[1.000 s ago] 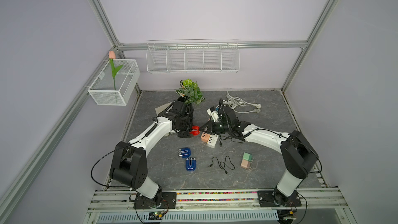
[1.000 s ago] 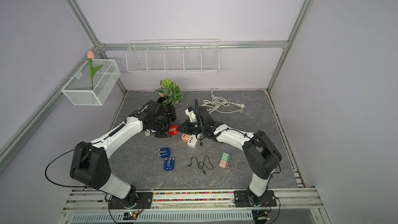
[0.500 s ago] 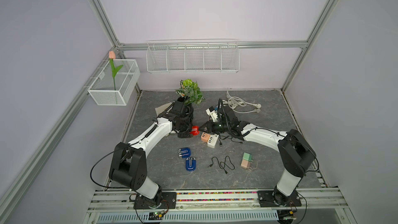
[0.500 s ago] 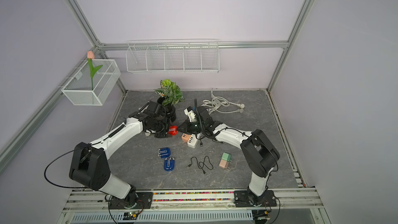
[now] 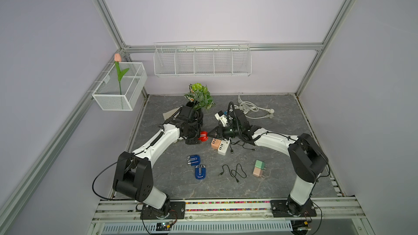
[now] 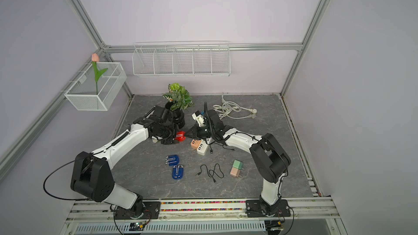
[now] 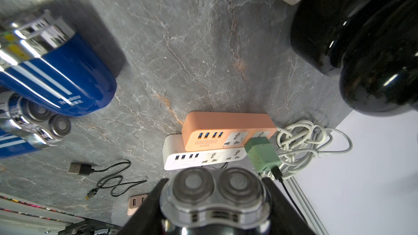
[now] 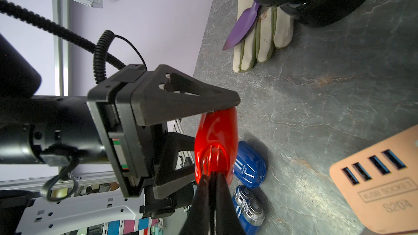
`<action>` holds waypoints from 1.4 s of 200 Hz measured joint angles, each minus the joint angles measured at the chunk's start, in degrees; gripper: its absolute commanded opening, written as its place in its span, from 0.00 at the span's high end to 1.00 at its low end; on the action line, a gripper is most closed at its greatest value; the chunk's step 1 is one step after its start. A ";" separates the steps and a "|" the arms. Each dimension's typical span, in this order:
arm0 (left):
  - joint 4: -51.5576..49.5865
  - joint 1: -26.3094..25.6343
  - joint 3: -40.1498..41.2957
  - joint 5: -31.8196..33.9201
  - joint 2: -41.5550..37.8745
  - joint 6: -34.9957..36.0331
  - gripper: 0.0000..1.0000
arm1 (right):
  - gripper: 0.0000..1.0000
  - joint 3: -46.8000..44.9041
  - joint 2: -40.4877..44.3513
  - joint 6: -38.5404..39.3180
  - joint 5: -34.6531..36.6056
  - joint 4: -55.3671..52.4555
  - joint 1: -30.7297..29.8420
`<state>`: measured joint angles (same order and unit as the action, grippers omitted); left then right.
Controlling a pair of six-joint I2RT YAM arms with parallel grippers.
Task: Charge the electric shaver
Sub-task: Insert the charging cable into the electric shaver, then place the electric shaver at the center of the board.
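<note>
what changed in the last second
The right gripper, shut on what looks like a charging plug, eased toward the base of the red shaver, its elbow swinging inward. The left gripper kept holding the shaver; the things on the table stayed put.

A potted plant (image 5: pixel 199 97) in a glossy black pot (image 5: pixel 200 115) stands toward the back of the worktop (image 5: pixel 282 132). A white wire shelf (image 5: pixel 202 61) hangs on the wall above it. A wire basket (image 5: pixel 113 101) with a pink tulip (image 5: pixel 117 57) hangs toward the left wall. A pale glove (image 8: pixel 262 41) lies against the pot's base with a purple trowel (image 8: pixel 244 27) across it. Well in front of the plant lie one blue shaver (image 5: pixel 193 160) and another (image 5: pixel 200 172) close together. To their right a green adapter (image 5: pixel 260 165) and a pink adapter (image 5: pixel 257 172) touch.
</note>
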<state>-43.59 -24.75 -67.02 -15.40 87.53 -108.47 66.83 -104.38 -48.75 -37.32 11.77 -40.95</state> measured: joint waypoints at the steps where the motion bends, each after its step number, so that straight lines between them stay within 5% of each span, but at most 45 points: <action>1: 0.00 0.00 0.00 0.02 0.00 -0.02 1.00 | 0.86 0.00 0.00 -0.04 0.02 -0.02 0.00; 39: 3.58 -0.57 4.39 -0.68 -4.00 -2.14 1.00 | 0.36 0.04 1.97 0.26 0.39 -2.62 -0.59; 72: 8.20 -0.74 6.51 -3.10 -8.00 -3.89 1.00 | 0.17 -1.01 7.82 1.18 2.51 -9.86 -0.76; 173: 22.03 5.29 16.92 3.02 -10.62 -6.95 1.00 | 0.11 -3.48 26.49 3.58 5.79 -27.02 6.14; 280: 36.98 6.03 23.12 12.96 -1.53 -8.15 1.00 | 0.11 -4.28 30.36 4.26 6.88 -30.75 9.66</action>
<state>-6.61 -18.72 -43.90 -2.44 86.00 -116.62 62.54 -74.02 -44.49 -30.44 -18.98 -31.29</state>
